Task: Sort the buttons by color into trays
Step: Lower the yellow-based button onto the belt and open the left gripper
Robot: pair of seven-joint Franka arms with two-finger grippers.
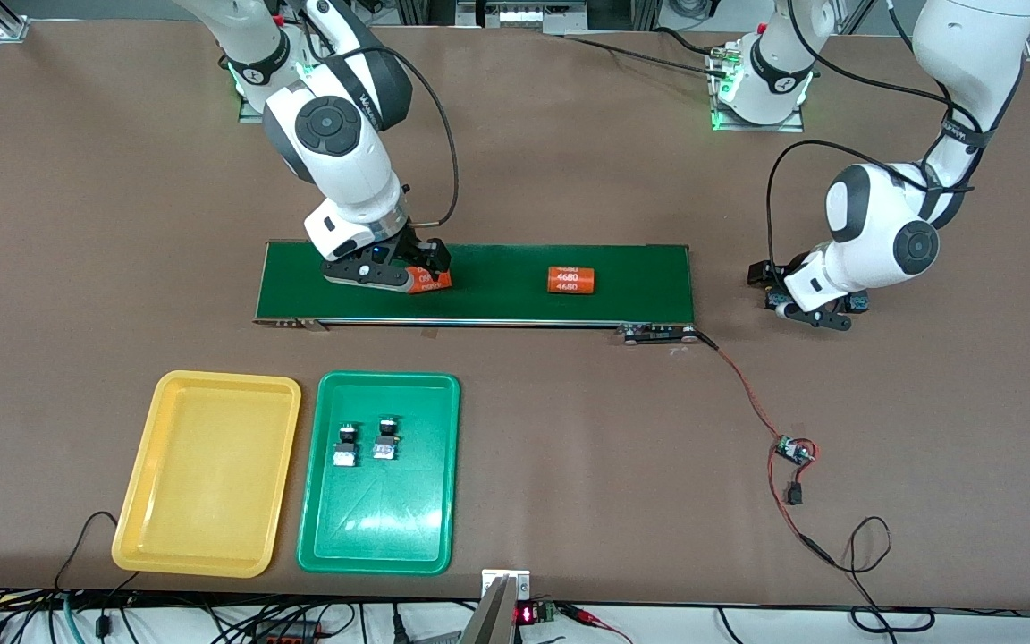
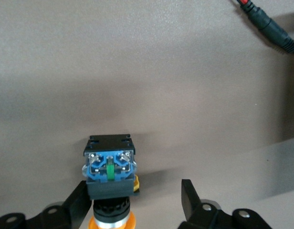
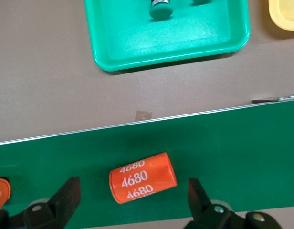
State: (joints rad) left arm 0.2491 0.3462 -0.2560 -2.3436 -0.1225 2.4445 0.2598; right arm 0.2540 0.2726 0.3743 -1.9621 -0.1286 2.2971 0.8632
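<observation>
Two green-capped buttons (image 1: pixel 346 444) (image 1: pixel 385 438) lie in the green tray (image 1: pixel 381 528); one shows in the right wrist view (image 3: pixel 160 9). The yellow tray (image 1: pixel 206 474) beside it holds nothing. My left gripper (image 1: pixel 814 313) is low over the bare table off the belt's end toward the left arm. It is open (image 2: pixel 135 200) around a yellow-capped button (image 2: pixel 109 164) lying on its side, which touches one finger. My right gripper (image 1: pixel 421 268) is open (image 3: pixel 132 193) over the belt, astride an orange "4680" cylinder (image 3: pixel 143 177). The other yellow button shows partly beside my left gripper.
A long dark-green conveyor belt (image 1: pixel 497 304) crosses the table's middle, with a second orange cylinder (image 1: pixel 571 280) on it. A red and black cable with a small board (image 1: pixel 792 450) runs from the belt's end toward the front camera. A cable plug (image 2: pixel 271 26) lies near the left gripper.
</observation>
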